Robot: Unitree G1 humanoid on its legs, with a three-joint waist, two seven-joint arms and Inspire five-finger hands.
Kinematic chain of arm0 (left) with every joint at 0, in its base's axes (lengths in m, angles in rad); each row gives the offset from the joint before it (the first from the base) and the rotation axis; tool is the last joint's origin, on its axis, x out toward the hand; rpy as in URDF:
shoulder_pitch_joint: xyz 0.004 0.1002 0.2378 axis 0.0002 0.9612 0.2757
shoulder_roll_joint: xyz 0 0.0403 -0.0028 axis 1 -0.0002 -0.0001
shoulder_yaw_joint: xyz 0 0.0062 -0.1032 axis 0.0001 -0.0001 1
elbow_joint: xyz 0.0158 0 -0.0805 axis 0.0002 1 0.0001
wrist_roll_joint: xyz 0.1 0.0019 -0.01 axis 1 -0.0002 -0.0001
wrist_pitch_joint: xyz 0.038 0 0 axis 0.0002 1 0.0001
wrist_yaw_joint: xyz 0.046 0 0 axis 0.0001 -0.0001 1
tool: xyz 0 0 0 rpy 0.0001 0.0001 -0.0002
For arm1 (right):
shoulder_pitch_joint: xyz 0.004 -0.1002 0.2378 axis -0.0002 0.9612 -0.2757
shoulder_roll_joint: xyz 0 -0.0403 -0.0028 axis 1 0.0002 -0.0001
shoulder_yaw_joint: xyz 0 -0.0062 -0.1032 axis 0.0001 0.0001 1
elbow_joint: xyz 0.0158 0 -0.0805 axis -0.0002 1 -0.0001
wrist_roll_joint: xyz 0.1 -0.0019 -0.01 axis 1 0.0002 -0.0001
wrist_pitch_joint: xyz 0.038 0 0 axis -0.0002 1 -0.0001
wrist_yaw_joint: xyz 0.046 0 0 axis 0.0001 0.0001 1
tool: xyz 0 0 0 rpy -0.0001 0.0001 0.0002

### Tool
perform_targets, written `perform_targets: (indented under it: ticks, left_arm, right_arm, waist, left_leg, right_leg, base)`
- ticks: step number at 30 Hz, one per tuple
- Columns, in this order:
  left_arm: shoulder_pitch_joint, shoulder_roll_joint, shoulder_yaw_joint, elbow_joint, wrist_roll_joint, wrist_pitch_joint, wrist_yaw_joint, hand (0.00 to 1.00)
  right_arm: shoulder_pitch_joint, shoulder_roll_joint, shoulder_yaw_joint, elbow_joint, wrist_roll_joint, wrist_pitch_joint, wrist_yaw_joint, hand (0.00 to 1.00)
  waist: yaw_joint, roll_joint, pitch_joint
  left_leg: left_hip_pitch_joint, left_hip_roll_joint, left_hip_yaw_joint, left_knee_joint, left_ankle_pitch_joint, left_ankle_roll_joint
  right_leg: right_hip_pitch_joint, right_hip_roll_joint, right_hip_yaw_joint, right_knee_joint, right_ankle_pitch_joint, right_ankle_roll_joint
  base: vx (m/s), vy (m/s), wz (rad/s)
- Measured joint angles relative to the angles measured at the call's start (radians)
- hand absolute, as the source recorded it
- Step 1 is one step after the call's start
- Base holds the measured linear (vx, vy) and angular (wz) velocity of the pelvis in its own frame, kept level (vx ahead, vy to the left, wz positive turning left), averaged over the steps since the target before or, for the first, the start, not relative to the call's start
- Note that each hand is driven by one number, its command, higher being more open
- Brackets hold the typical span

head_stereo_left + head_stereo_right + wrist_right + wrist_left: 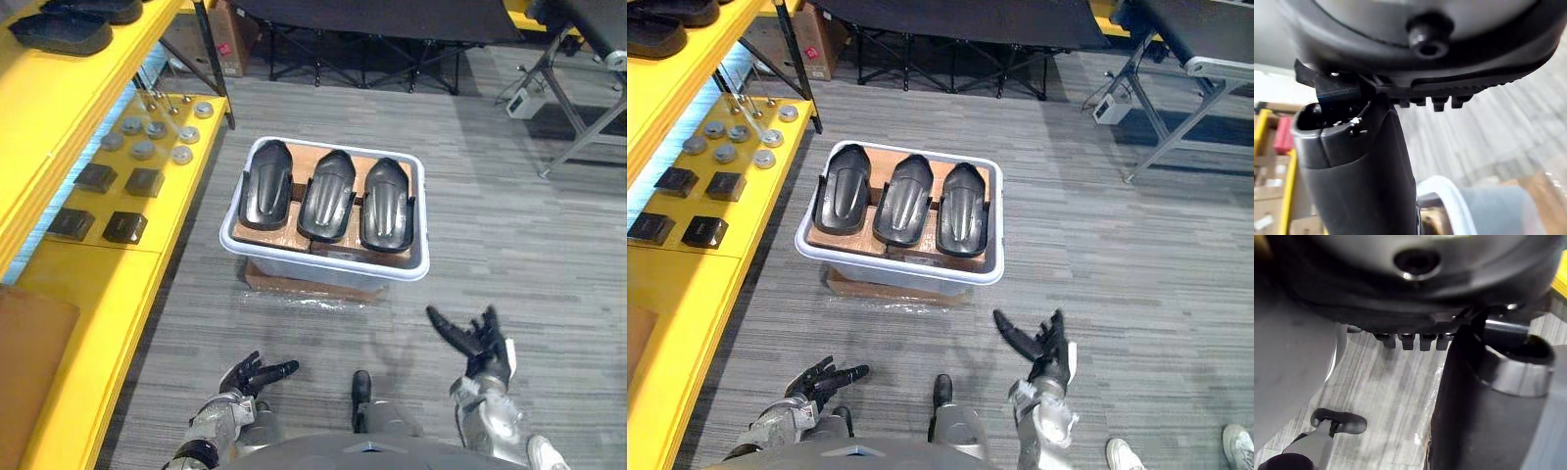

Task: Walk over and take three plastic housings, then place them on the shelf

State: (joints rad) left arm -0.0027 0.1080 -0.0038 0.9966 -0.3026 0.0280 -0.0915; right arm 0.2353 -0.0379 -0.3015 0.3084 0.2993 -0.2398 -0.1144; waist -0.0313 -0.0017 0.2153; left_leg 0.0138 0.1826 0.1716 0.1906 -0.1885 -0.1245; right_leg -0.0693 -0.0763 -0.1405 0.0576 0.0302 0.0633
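Three dark plastic housings lie side by side on brown cardboard in a white bin (pixel 253 253) on the floor: left housing (pixel 267 185), middle housing (pixel 327 195), right housing (pixel 386 204). My left hand (pixel 253 376) hangs well above the floor, short of the bin, fingers relaxed and empty. To the right my right hand (pixel 480 343) is raised, fingers spread open, holding nothing. The yellow shelf (pixel 108 284) runs along the left side.
The yellow shelf's lower level carries small black blocks (pixel 125 226) and grey metal discs (pixel 143 149). Dark housings (pixel 64 32) rest on its upper level. Folding-frame legs (pixel 323 59) stand behind the bin, and a metal stand (pixel 578 108) sits at the far right. A person's shoe (pixel 1240 443) is at the lower right.
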Motion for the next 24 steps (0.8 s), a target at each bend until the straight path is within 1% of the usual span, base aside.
perform_targets:
  ticks: [2,3,5,7,8,10,11,12,13,14,15,16,17,18,20,22,23,24]
  left_arm:
    - [0.0,0.012,-0.019,-0.022,0.0,0.005,0.0,1.0]
    - [0.0,0.017,-0.023,-0.037,0.003,0.013,-0.001,1.0]
    - [0.002,0.027,-0.028,-0.057,0.041,0.015,-0.001,1.0]
    - [-0.002,0.037,-0.032,-0.069,0.048,0.004,-0.003,1.0]
    - [-0.002,0.038,-0.034,-0.078,0.048,-0.007,-0.003,1.0]
    - [-0.019,0.05,-0.037,-0.099,0.048,-0.023,-0.003,1.0]
    - [-0.026,0.051,-0.038,-0.1,0.048,-0.024,-0.003,1.0]
    - [-0.039,0.053,-0.038,-0.101,0.048,-0.024,-0.002,1.0]
    - [-0.053,0.059,-0.038,-0.105,0.047,-0.027,-0.002,1.0]
    - [-0.07,0.063,-0.038,-0.104,0.043,-0.028,0.0,1.0]
    - [-0.076,0.065,-0.038,-0.105,0.042,-0.029,0.0,1.0]
    - [-0.084,0.065,-0.039,-0.104,0.038,-0.03,0.0,1.0]
    - [-0.086,0.066,-0.039,-0.103,0.038,-0.029,0.001,1.0]
    - [-0.088,0.065,-0.043,-0.101,0.037,-0.029,0.002,1.0]
    - [-0.089,0.062,-0.066,-0.093,0.019,-0.023,0.001,1.0]
    - [-0.09,0.064,-0.068,-0.093,0.012,-0.029,0.005,1.0]
    - [-0.091,0.063,-0.07,-0.093,0.006,-0.03,0.007,1.0]
    - [-0.098,0.06,-0.076,-0.092,-0.004,-0.03,0.006,1.0]
  right_arm:
    - [-0.012,-0.016,-0.038,-0.078,0.0,0.003,-0.007,1.0]
    - [-0.027,-0.04,-0.055,-0.118,0.001,0.01,-0.01,1.0]
    - [-0.064,-0.086,-0.067,-0.151,0.003,0.012,-0.013,1.0]
    - [-0.126,-0.136,-0.082,-0.166,0.032,0.019,-0.023,1.0]
    - [-0.154,-0.159,-0.085,-0.166,0.048,0.03,-0.03,1.0]
    - [-0.246,-0.225,-0.092,-0.151,0.074,0.07,-0.046,1.0]
    - [-0.276,-0.242,-0.092,-0.141,0.082,0.082,-0.05,1.0]
    - [-0.324,-0.27,-0.092,-0.114,0.091,0.094,-0.054,1.0]
    - [-0.392,-0.307,-0.089,-0.068,0.102,0.115,-0.055,1.0]
    - [-0.468,-0.357,-0.08,0.001,0.102,0.131,-0.06,1.0]
    - [-0.508,-0.385,-0.072,0.04,0.104,0.139,-0.061,1.0]
    - [-0.581,-0.447,-0.046,0.125,0.108,0.156,-0.061,1.0]
    - [-0.633,-0.488,-0.024,0.192,0.108,0.171,-0.061,1.0]
    - [-0.682,-0.528,-0.003,0.256,0.108,0.179,-0.061,1.0]
    - [-0.787,-0.614,0.047,0.393,0.111,0.195,-0.061,1.0]
    - [-0.867,-0.657,0.093,0.474,0.117,0.207,-0.058,1.0]
    - [-0.896,-0.673,0.111,0.499,0.119,0.211,-0.056,1.0]
    - [-0.938,-0.7,0.132,0.533,0.12,0.213,-0.053,1.0]
  waist:
    - [-0.001,-0.005,0.015]
    - [-0.001,-0.008,0.03]
    - [-0.001,-0.014,0.055]
    - [-0.003,-0.012,0.091]
    - [-0.001,-0.01,0.102]
    - [0.0,-0.006,0.153]
    - [0.0,-0.004,0.164]
    - [0.0,-0.001,0.183]
    - [0.002,-0.001,0.214]
    - [0.007,0.005,0.234]
    - [0.007,0.008,0.239]
    - [0.011,0.019,0.247]
    - [0.019,0.025,0.25]
    - [0.027,0.037,0.259]
    - [0.041,0.069,0.274]
    - [0.059,0.078,0.277]
    - [0.059,0.084,0.28]
    - [0.064,0.096,0.285]
  left_leg:
    - [-0.007,-0.001,0.009,0.017,0.0,0.0]
    - [-0.007,-0.003,0.015,0.031,0.0,0.0]
    - [-0.009,-0.006,0.018,0.053,-0.004,0.001]
    - [-0.031,0.001,0.016,0.084,-0.028,0.007]
    - [-0.049,0.003,0.014,0.097,-0.038,0.014]
    - [-0.087,0.002,0.002,0.125,-0.059,0.023]
    - [-0.097,0.001,-0.002,0.133,-0.065,0.024]
    - [-0.115,-0.001,-0.011,0.15,-0.072,0.033]
    - [-0.13,-0.006,-0.019,0.171,-0.075,0.038]
    - [-0.164,-0.012,-0.032,0.197,-0.08,0.043]
    - [-0.185,-0.015,-0.039,0.21,-0.08,0.045]
    - [-0.222,-0.019,-0.047,0.232,-0.085,0.053]
    - [-0.247,-0.024,-0.056,0.248,-0.086,0.055]
    - [-0.265,-0.027,-0.065,0.261,-0.088,0.059]
    - [-0.314,-0.038,-0.098,0.293,-0.09,0.064]
    - [-0.345,-0.047,-0.108,0.302,-0.086,0.069]
    - [-0.357,-0.049,-0.114,0.311,-0.086,0.07]
    - [-0.375,-0.054,-0.123,0.324,-0.085,0.071]
  right_leg:
    - [-0.008,-0.002,0.003,0.011,0.0,0.0]
    - [-0.003,-0.01,0.005,0.014,0.0,0.0]
    - [0.003,-0.011,0.01,0.015,0.0,0.0]
    - [-0.007,-0.01,0.009,0.017,0.0,0.0]
    - [-0.018,-0.009,0.009,0.017,0.0,0.001]
    - [-0.041,-0.007,0.006,0.017,0.007,0.01]
    - [-0.047,-0.008,0.006,0.017,0.008,0.012]
    - [-0.055,-0.01,0.006,0.017,0.013,0.017]
    - [-0.057,-0.015,0.004,0.018,0.017,0.02]
    - [-0.077,-0.022,-0.003,0.026,0.019,0.024]
    - [-0.093,-0.026,-0.006,0.032,0.021,0.027]
    - [-0.116,-0.031,-0.014,0.035,0.029,0.029]
    - [-0.134,-0.036,-0.015,0.039,0.031,0.032]
    - [-0.144,-0.039,-0.02,0.047,0.032,0.033]
    - [-0.174,-0.051,-0.044,0.072,0.033,0.034]
    - [-0.206,-0.06,-0.048,0.092,0.032,0.034]
    - [-0.215,-0.063,-0.051,0.102,0.032,0.034]
    - [-0.232,-0.069,-0.057,0.118,0.032,0.034]
  base:
    - [0.12,0.029,-0.07]
    - [0.06,0.04,-0.07]
    - [0.04,0.034,-0.08]
    - [-0.02,0.044,-0.04]
    - [-0.06,0.031,0.04]
    - [-0.08,0.031,0.06]
    - [-0.09,0.04,0.06]
    - [-0.1,0.057,0.09]
    - [-0.14,0.074,0.17]
    - [-0.13,0.063,0.18]
    - [-0.13,0.059,0.2]
    - [-0.11,0.058,0.13]
    - [-0.1,0.053,0.14]
    - [-0.09,0.05,0.22]
    - [-0.1,0.051,0.33]
    - [-0.09,0.037,0.14]
    - [-0.08,0.032,0.13]
    - [-0.08,0.04,0.16]
